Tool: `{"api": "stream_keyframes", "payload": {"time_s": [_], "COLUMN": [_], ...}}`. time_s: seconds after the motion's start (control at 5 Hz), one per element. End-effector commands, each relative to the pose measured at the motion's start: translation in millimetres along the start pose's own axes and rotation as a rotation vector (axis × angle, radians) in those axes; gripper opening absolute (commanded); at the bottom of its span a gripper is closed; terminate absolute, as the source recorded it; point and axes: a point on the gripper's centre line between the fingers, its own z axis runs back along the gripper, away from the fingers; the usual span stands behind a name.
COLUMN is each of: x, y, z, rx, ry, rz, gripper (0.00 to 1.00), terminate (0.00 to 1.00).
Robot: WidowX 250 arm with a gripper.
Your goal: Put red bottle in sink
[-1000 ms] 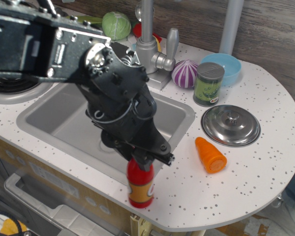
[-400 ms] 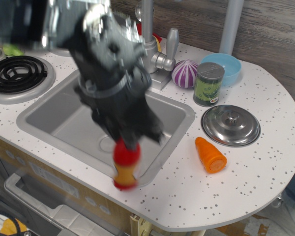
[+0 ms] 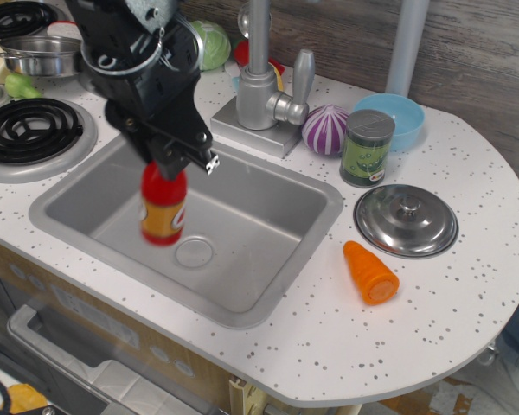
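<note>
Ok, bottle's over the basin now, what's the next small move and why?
Probably lower it straight down, then release. The tool grips the glossy red plastic bottle by its top, upright over the grey rectangular sink, left of the round drain; whether it touches the floor is unclear.

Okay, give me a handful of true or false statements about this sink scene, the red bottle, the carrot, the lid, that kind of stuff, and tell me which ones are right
1. The end effector grips the red bottle by its top. True.
2. The red bottle stands on the countertop beside the orange carrot. False: it hangs upright over the sink, left of the drain.
3. The carrot lies inside the sink. False: it lies on the counter to the sink's right.
4. The silver lid rests on the counter in front of the green can. True.
5. The blue bowl sits on the stove burner. False: it sits behind the can, at the far right.
</note>
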Motion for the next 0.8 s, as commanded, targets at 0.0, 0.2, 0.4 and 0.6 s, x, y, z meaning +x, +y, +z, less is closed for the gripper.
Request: {"api": "stream_keyframes", "payload": {"time_s": [0.0,0.2,0.4,0.6], "x": [3,3,6,8], "y": [37,47,48,50], "z": [-45,-63,-74,-79], "rx": [0.010,-0.021,-0.046,-0.047], "ry": [-0.067,-0.090,-0.121,-0.157], "rz": [-0.059,-0.076,-0.078,-0.050], "gripper": [0.00,0.00,1.00,1.00], "terminate": [0.00,0.00,0.00,0.00]}}
